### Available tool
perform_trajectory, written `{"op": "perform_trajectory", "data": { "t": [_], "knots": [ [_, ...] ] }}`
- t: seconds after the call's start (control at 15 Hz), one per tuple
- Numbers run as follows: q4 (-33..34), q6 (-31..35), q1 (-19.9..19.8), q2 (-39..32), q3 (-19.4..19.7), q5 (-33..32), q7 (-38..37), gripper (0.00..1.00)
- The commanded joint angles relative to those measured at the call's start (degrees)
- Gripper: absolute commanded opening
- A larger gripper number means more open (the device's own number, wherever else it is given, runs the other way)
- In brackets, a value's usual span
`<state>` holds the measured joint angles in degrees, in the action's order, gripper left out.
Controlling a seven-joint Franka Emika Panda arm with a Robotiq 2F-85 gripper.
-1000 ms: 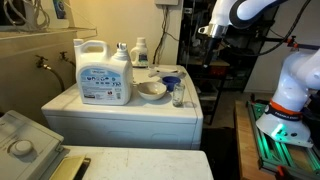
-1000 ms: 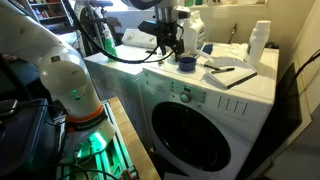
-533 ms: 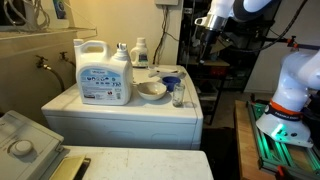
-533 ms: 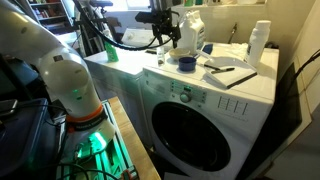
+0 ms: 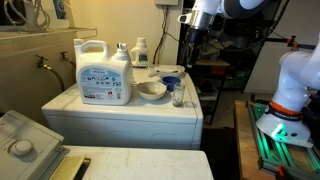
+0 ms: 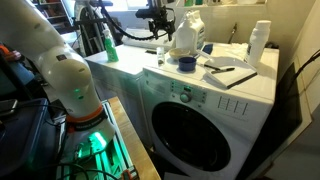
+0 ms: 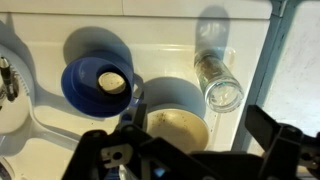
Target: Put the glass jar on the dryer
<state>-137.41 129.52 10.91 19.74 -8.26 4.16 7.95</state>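
Wrist view: gripper [image 7: 191,128] dark, partly cropped.

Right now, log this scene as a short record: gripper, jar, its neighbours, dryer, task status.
gripper: open, empty, hovering above the washer top, touching nothing
glass jar: upright on the washer, near its edge
neighbours: white bowl beside the jar, blue cup just behind it, detergent jug farther along
dryer: separate machine with a slanted grey console and round knob
status: jar not grasped, not yet on the dryer
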Motion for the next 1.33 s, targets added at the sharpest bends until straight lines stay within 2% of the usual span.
{"op": "perform_trajectory", "data": {
  "t": [0.0, 0.2, 0.67, 1.13, 1.2, 1.27],
  "knots": [
    [4.0, -0.8, 0.2, -7.1, -0.7, -0.6, -0.6, 1.00],
    [4.3, -0.8, 0.4, -9.2, -1.5, -1.4, -0.2, 1.00],
    [4.7, -1.7, 1.7, -11.0, -1.9, 1.1, 3.9, 1.00],
    [5.4, 0.2, 2.0, -13.9, -3.1, -2.5, 4.7, 1.00],
    [5.7, 0.3, 2.0, -14.5, -3.3, -2.7, 4.7, 0.95],
    [6.0, 0.4, 2.0, -15.0, -3.4, -2.9, 4.8, 0.76]
  ]
}}
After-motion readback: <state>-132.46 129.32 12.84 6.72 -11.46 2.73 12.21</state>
